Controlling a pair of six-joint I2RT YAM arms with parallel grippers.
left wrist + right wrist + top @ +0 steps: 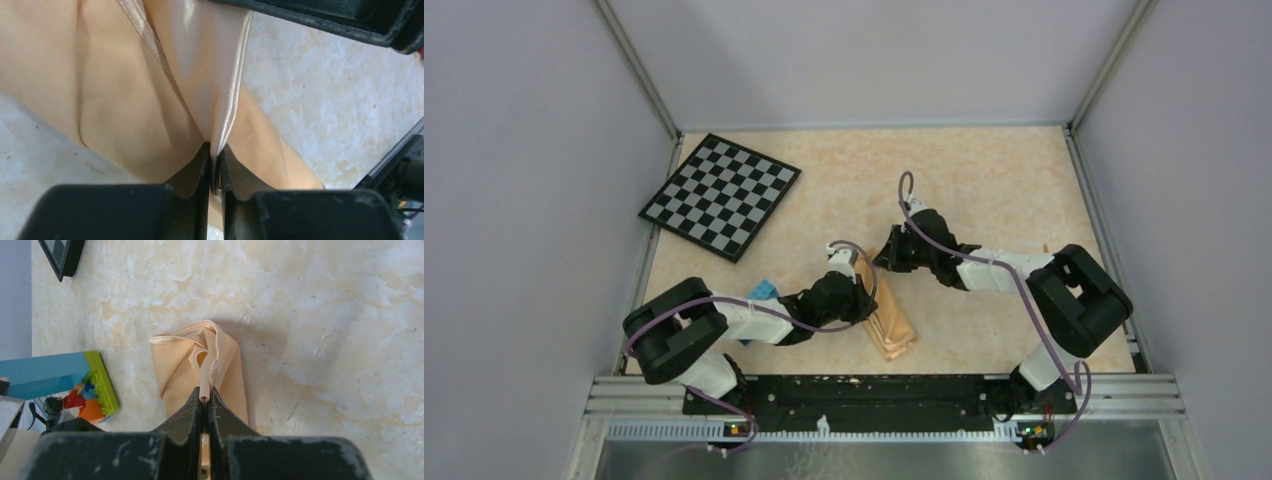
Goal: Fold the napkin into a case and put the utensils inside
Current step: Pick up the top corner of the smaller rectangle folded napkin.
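Note:
The peach-orange napkin (894, 328) lies at the table's centre folded into a narrow case, running from near the front edge toward the middle. My left gripper (870, 300) is shut on a satin hem of the napkin (125, 100), and the jaws (214, 150) pinch the cloth edge. At the cloth's far end, my right gripper (883, 263) is shut on a rolled hem (205, 392) and lifts the napkin (175, 365) into a small open mouth. A small orange-yellow spot (201, 359) shows in that mouth; I cannot tell whether it is one of the utensils.
A black-and-white checkerboard (721, 195) lies at the back left, its corner in the right wrist view (62, 252). Coloured toy bricks (764, 292) (95, 380) sit just left of the napkin, under the left arm. Metal rails edge the table.

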